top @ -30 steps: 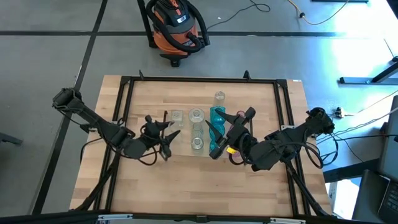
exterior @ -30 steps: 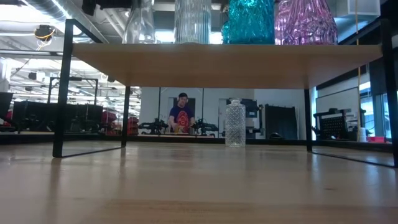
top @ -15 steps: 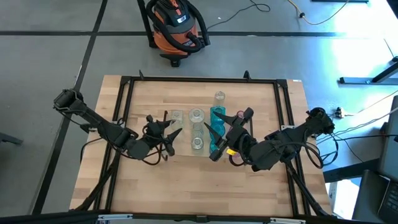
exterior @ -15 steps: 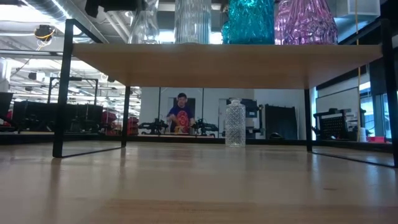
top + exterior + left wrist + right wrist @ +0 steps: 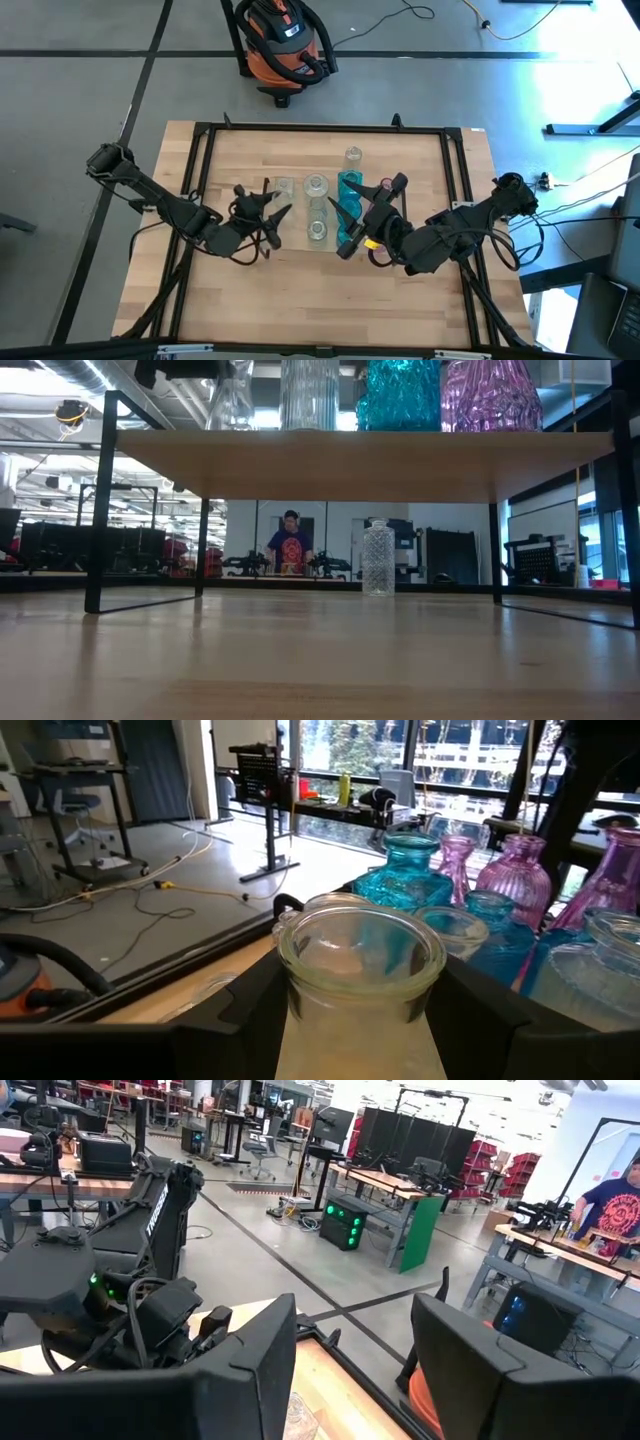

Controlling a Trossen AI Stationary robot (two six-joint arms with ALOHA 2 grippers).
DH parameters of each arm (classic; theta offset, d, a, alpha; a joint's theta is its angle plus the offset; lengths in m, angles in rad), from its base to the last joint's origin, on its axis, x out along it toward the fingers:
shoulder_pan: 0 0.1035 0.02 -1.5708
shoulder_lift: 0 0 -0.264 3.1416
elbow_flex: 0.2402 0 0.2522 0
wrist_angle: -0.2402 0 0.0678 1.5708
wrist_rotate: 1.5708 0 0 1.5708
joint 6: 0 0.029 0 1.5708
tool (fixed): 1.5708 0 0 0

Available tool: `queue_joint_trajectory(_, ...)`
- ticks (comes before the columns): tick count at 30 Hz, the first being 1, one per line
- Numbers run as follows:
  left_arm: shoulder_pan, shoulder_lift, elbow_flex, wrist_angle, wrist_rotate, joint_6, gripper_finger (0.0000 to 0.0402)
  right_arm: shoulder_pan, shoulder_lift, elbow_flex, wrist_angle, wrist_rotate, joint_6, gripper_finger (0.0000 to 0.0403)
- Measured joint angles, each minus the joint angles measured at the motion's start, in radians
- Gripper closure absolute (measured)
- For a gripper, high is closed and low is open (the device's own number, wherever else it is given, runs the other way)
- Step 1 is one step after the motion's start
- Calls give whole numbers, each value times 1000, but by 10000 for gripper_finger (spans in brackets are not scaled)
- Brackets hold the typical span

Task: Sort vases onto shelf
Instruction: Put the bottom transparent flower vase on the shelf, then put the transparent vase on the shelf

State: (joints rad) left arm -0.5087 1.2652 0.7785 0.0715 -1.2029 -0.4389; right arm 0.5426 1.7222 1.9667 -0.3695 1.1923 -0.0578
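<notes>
The shelf (image 5: 360,460) carries a row of vases: a ribbed clear one (image 5: 310,392), a teal one (image 5: 400,395) and a pink one (image 5: 492,395). At the row's left end, my left gripper (image 5: 360,1020) points level and is shut on a wide-mouthed clear vase (image 5: 360,960), also seen in the low view (image 5: 230,400). Whether its base rests on the shelf, I cannot tell. My right gripper (image 5: 350,1370) is open and empty, raised over the right part of the shelf (image 5: 350,225). One more clear vase (image 5: 378,558) stands on the table beyond the shelf. My left gripper pinches the clear vase's body below its rim (image 5: 295,1010) between its two fingers, one on each side. The fingers come in level from the table's left. The vase stays upright, mouth up, next to the other vases.
Several teal and pink vases (image 5: 520,880) crowd the shelf just past the held vase. The table's black rail (image 5: 320,128) frames the work area. An orange shop vacuum (image 5: 285,45) stands on the floor beyond the far edge. A person (image 5: 291,545) stands far behind.
My left gripper has carried the clear vase a little way along the shelf toward the ribbed clear vase, keeping it upright. My right gripper has kept still.
</notes>
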Motion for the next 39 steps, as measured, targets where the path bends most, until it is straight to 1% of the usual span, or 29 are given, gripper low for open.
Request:
queue_joint_trajectory(3,0,0,0,-2,-14,0,211,0,0,0,0,-1,0,226)
queue_joint_trajectory(7,0,1,0,-2,-14,0,211,0,0,0,-1,-24,0,226)
queue_joint_trajectory(13,0,1,0,-2,-14,0,211,0,0,0,0,-26,0,226)
queue_joint_trajectory(14,2,1,-1,-2,-15,0,206,0,0,0,0,-26,0,226)
queue_joint_trajectory(19,21,15,-13,-44,15,2,149,0,0,0,2,-27,0,226)
queue_joint_trajectory(23,50,1,-2,-13,57,-7,130,0,0,0,8,-32,2,226)
queue_joint_trajectory(26,61,8,-7,-27,78,-35,128,0,0,0,11,-36,4,226)
queue_joint_trajectory(33,56,4,-3,-13,76,-73,130,1,0,0,11,-56,35,226)
queue_joint_trajectory(39,44,3,-3,-8,66,-72,130,1,0,0,11,-71,38,226)
